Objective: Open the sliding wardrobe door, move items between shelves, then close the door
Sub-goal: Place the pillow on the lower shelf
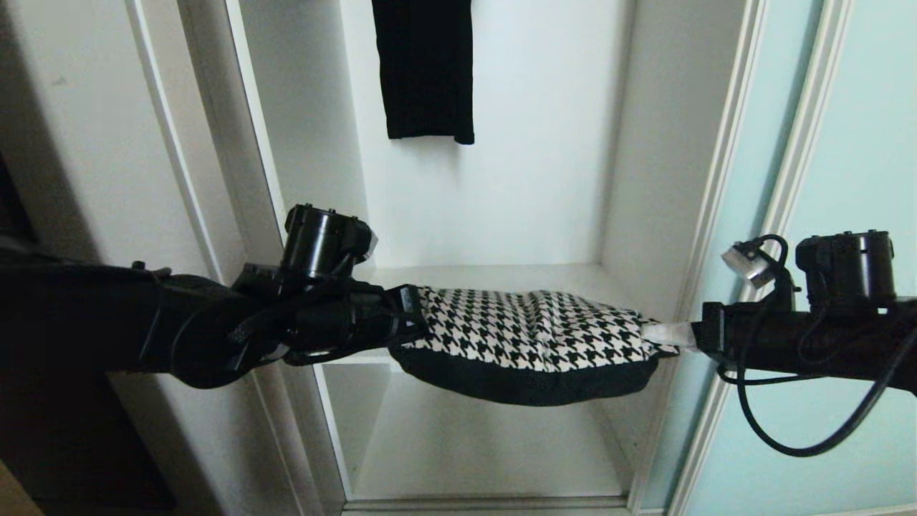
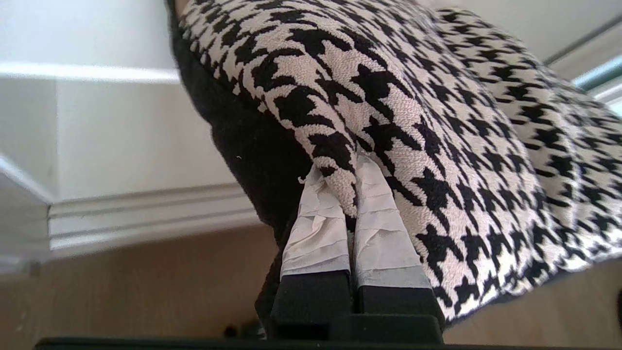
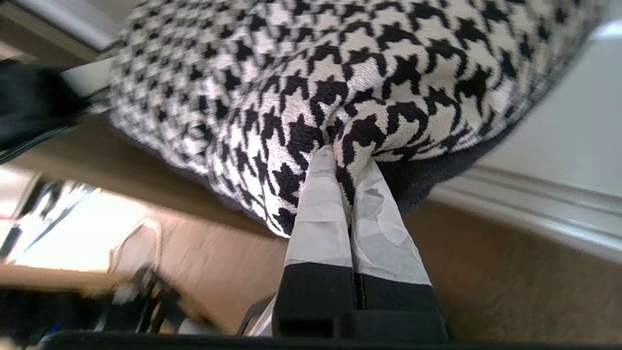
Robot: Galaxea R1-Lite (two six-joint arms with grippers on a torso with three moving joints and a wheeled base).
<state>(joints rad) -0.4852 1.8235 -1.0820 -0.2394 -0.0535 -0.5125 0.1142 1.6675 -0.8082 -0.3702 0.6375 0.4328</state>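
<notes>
The square houndstooth fabric cushion [image 1: 530, 337] is held level between the left claw [image 1: 410, 315] and right claw [image 1: 670, 333], each clamped on an opposite edge, just before the flat white wardrobe shelf [image 1: 494, 276].

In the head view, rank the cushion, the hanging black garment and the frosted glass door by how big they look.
1. Frosted glass door
2. Cushion
3. Black garment, cut off by the picture's top, so only roughly ranked.

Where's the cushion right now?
In the head view the cushion hangs mid-frame in front of the open wardrobe, level with the shelf, pinched at its ends by the left tool and the right tool.
</notes>
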